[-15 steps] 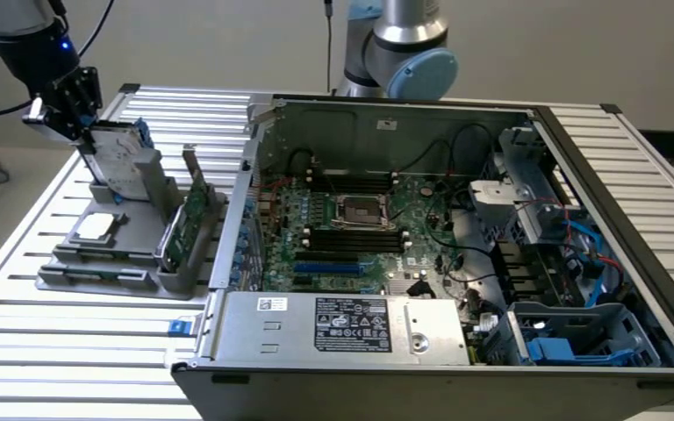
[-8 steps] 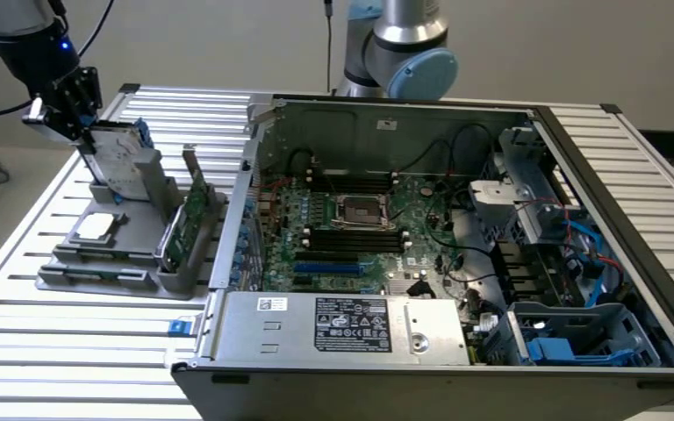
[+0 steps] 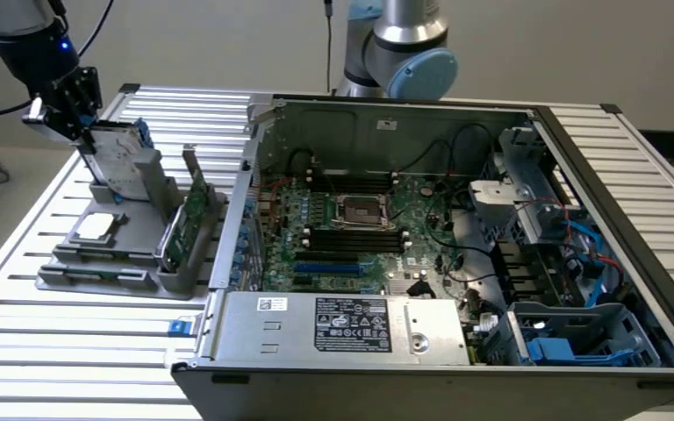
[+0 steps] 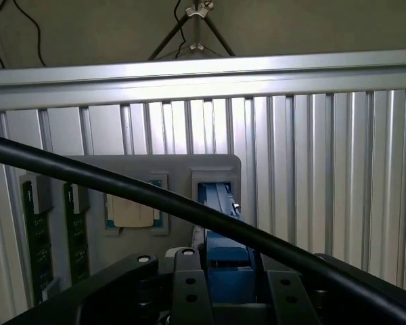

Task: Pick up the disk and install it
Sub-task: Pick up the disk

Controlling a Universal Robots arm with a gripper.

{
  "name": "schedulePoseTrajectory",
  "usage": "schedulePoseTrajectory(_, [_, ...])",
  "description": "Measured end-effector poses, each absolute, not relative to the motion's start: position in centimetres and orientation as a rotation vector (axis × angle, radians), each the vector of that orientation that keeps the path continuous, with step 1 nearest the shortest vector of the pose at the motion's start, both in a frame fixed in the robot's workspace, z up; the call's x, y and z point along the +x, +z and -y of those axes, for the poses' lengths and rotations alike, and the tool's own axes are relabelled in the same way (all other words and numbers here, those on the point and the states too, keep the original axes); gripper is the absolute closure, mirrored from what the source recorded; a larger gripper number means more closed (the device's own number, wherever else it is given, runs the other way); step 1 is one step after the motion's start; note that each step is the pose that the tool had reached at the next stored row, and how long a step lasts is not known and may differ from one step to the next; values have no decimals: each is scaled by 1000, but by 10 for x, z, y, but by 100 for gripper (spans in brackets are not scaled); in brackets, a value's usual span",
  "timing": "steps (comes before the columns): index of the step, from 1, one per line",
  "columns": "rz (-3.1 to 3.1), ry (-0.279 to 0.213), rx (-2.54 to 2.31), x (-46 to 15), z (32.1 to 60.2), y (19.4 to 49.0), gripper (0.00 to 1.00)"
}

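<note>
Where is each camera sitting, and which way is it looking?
Exterior view: up high off the arm, looking down on the open computer case and slatted table; the arm and gripper show.
Wrist view: on the wrist, looking down past the gripper at the disk in the grey tray.
Both share: gripper, disk, grey tray, slatted table.

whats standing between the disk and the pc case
In the exterior view, a green circuit card stands upright in the grey holder between the disk and the case.
</note>
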State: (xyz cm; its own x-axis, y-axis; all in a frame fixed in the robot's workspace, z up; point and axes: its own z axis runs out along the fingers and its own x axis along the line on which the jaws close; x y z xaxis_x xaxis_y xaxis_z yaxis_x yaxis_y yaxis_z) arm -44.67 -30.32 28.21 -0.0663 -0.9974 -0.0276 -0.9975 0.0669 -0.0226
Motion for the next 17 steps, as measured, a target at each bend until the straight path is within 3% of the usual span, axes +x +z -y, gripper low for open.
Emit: schedulePoseTrajectory(17, [-2268, 4, -2122, -444, 303, 352, 67])
